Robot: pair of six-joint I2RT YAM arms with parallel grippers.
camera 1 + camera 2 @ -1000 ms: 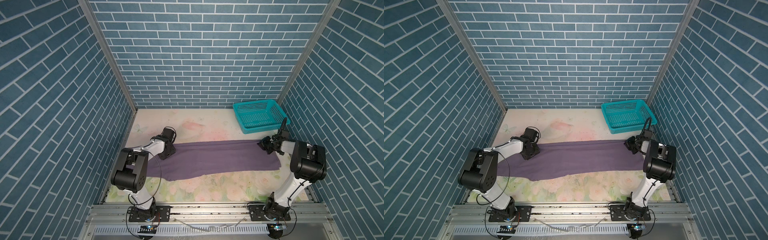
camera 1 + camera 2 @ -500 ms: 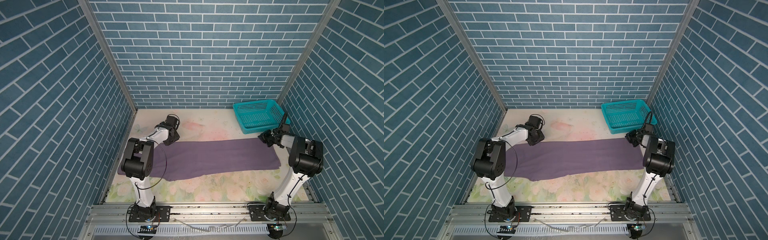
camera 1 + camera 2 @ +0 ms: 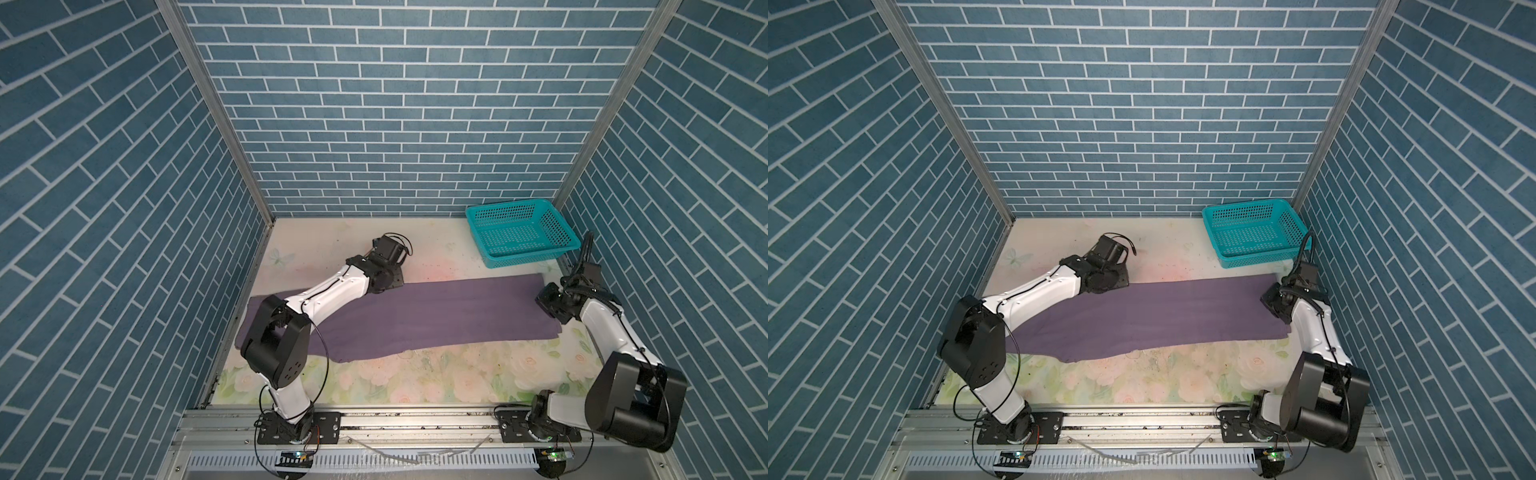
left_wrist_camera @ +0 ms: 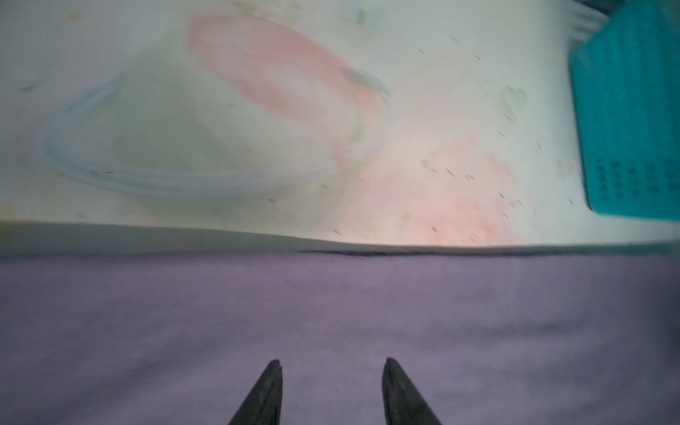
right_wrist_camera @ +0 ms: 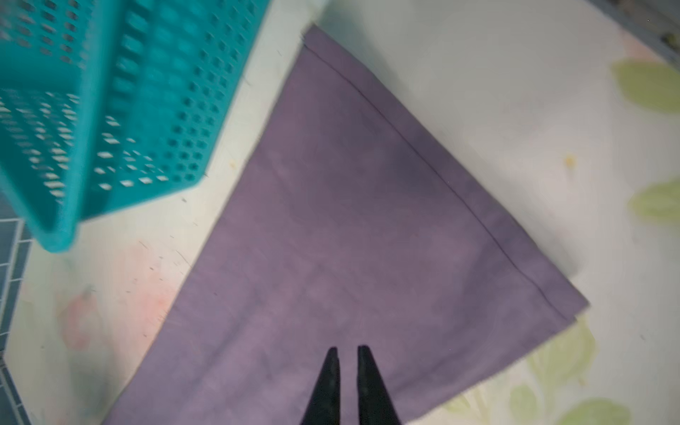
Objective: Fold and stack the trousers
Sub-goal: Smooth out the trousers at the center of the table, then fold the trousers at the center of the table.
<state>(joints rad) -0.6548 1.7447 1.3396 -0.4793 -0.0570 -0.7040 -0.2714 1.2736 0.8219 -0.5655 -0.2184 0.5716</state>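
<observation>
- The left gripper [image 4: 333, 368] has its jaws well apart with nothing between them; the tips hang over flat purple cloth close to its far edge
- The right gripper [image 5: 347, 351] has its jaws parted only by a narrow slit and grips nothing; the tips point at the cloth near the hemmed end
- In both top views the left arm [image 3: 332, 291] reaches across one end of the cloth to its far edge, and the right arm [image 3: 602, 320] bends in over the other end
- The trousers [image 3: 436, 316] lie flat on the table as one long purple band, legs laid together, running from the left wall side across to the right arm
- The right wrist view shows the hem [image 5: 478, 220] with its stitch line, and two layers showing at the corner
- A teal basket [image 3: 532, 257] stands in the far right corner, just beside the hem end, with a strip of table between them
- The table [image 3: 415, 382] has a pale flower print, and blue brick-pattern walls [image 3: 395, 124] close it in on three sides
</observation>
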